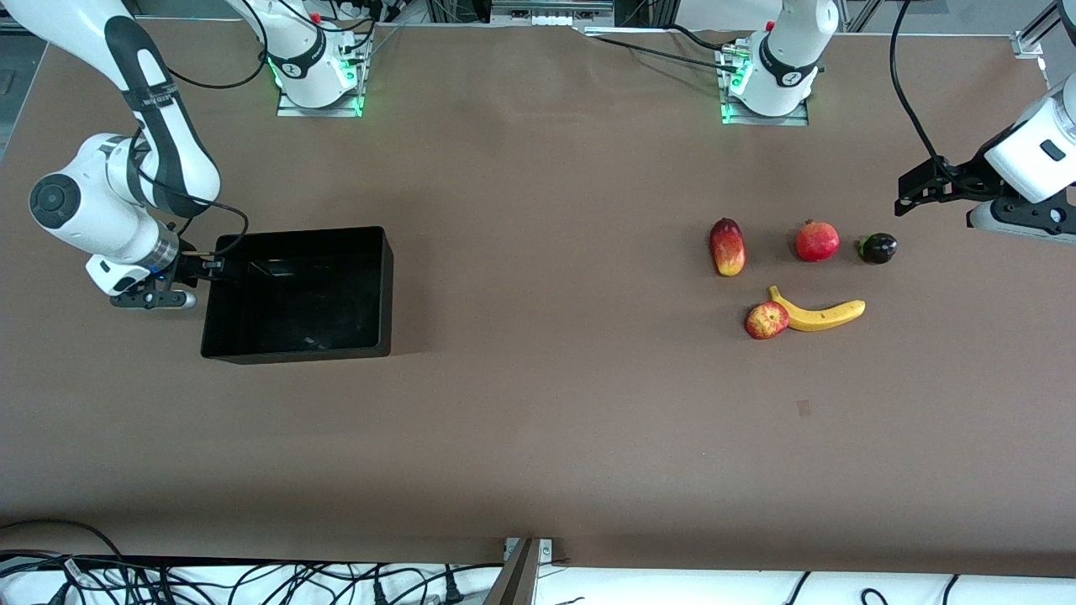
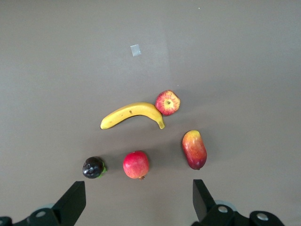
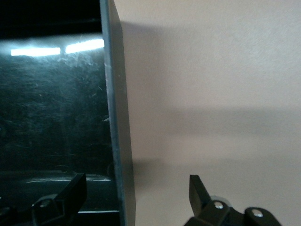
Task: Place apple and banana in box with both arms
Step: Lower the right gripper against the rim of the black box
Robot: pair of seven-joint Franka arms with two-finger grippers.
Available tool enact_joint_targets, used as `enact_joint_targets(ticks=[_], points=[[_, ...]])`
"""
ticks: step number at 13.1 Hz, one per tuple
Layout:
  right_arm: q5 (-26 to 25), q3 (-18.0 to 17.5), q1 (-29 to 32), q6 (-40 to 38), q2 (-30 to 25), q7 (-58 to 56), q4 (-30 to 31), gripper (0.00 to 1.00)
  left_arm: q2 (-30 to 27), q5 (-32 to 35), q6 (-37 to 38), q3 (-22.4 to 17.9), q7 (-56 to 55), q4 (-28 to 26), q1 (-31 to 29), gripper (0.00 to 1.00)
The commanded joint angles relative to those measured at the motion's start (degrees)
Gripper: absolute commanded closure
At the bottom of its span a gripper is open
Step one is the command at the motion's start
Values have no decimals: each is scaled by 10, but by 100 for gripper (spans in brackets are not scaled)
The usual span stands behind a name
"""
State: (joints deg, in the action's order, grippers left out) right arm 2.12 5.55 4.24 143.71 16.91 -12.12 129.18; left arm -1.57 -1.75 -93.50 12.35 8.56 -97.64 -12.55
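Right now my right gripper (image 3: 136, 195) straddles the box (image 1: 382, 286) wall at my right arm's end, fingers spread, one inside. My left gripper (image 2: 138, 202) hovers open and empty near the fruit, fingertips in view. Apple (image 1: 767, 320) touches banana (image 1: 820, 313); box floor shows streaks of glare.

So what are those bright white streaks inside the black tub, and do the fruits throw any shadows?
Right wrist view: the streaks are overhead light glaring off the glossy floor of the box, whose rim the open right hand straddles. Left wrist view: apple and banana cast only faint, soft shadows. Front view: lighting is even.
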Motion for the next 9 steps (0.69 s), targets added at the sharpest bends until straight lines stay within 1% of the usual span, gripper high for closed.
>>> enact_joint_targets(ticks=[1,2,7,8,9], points=[[10,-3,4,1,6,-32,-4,88,8,-4,4,1,-1,15,-2,0],[10,-3,5,0,6,-38,-5,100,8,-4,4,2,-1,16,-2,0],[10,-5,4,-2,1,-36,-15,100,8,-4,4,2,-1,15,-2,0],[10,-7,3,-20,-6,-36,-28,100,8,-4,4,2,-1,15,-2,0],[10,-13,0,-78,-14,-35,-65,100,8,-4,4,2,-1,15,-3,0]])
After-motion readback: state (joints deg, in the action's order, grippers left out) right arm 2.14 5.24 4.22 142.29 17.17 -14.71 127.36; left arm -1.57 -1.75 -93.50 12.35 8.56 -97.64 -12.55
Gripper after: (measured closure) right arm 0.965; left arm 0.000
